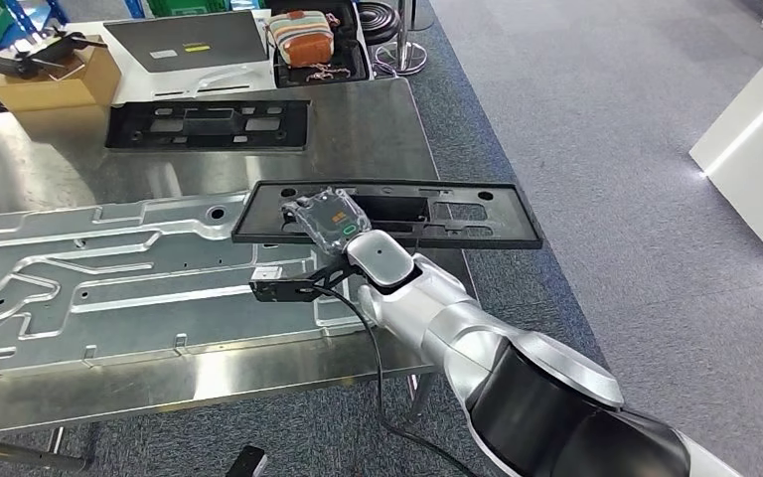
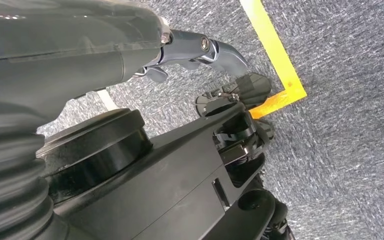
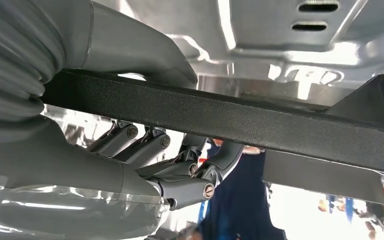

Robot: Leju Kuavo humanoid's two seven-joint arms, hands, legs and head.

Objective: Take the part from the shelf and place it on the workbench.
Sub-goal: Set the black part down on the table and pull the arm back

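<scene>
The right robot hand (image 1: 330, 221) is holding a black flat plastic frame (image 1: 427, 214) by its near long edge, over the right end of the steel worktop (image 1: 378, 129). In the right wrist view the thumb (image 3: 130, 50) is lying on one face of the frame's black rail (image 3: 220, 117) and the darker fingers (image 3: 180, 167) are curling against the other face, so the robot hand is clamped on the frame. From the head view I cannot tell if the frame is already resting on the worktop or is just above it; its right end is reaching past the worktop edge, over the grey carpet (image 1: 606, 149).

A large pressed metal panel (image 1: 109, 278) is lying on the worktop to the left, and the frame's left end is overlapping it. A second black frame (image 1: 209, 124) of the same kind is lying flat farther back on the worktop. Behind it a cardboard box (image 1: 55, 84), a grey laptop (image 1: 194, 42) and a small pouch (image 1: 301, 38) are standing.

The left robot hand (image 2: 200, 50) is hanging over the carpet near a yellow floor marking (image 2: 280, 65); its fingers are open and are holding nothing.
</scene>
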